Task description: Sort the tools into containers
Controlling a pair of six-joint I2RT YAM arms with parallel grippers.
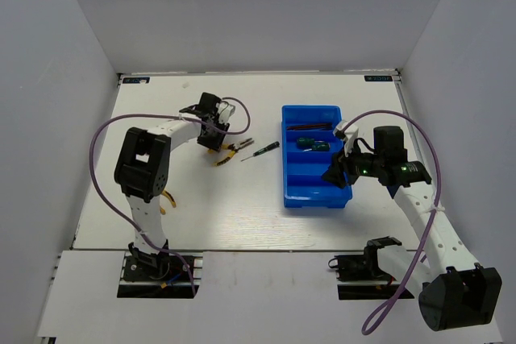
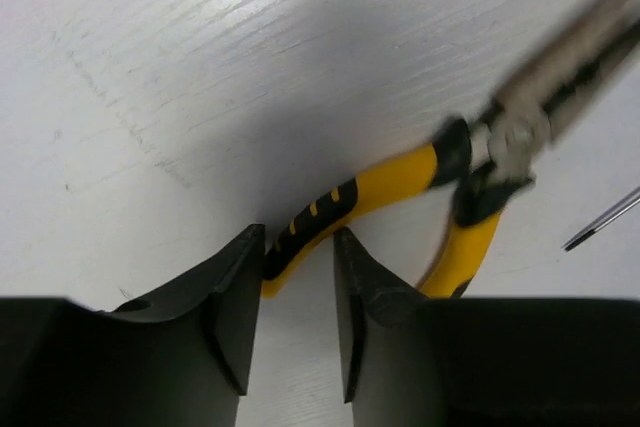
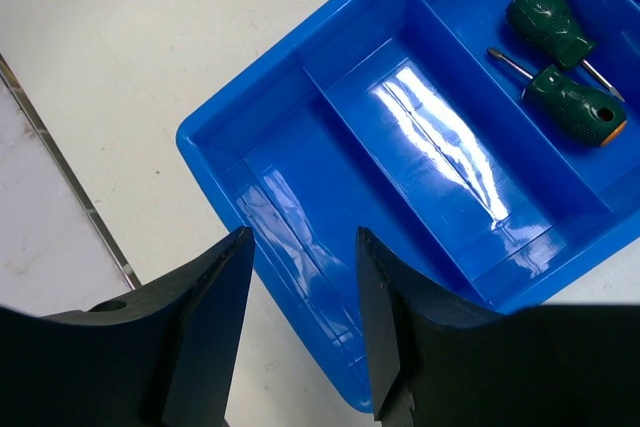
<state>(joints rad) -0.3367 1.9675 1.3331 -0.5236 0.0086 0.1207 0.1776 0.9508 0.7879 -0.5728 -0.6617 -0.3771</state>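
The yellow-handled pliers (image 1: pixel 232 150) lie on the white table, left of the blue tray (image 1: pixel 314 201). My left gripper (image 1: pixel 215 143) is low over them. In the left wrist view it (image 2: pixel 300 237) is open, and its fingertips straddle the end of one yellow-and-black handle (image 2: pixel 350 197). The slim dark-green tool (image 1: pixel 262 151) lies between the pliers and the tray. Two green-handled screwdrivers (image 3: pixel 562 57) lie in the tray's second compartment from the far end, and dark hex keys (image 1: pixel 310 126) in the farthest one. My right gripper (image 3: pixel 302 235) is open and empty above the tray's near right part (image 1: pixel 334 173).
The tray's two nearer compartments (image 3: pixel 440 147) hold nothing. White walls close in the table on the left, back and right. A purple cable (image 1: pixel 101 138) loops out from the left arm, and another (image 1: pixel 431 147) arcs over the right arm.
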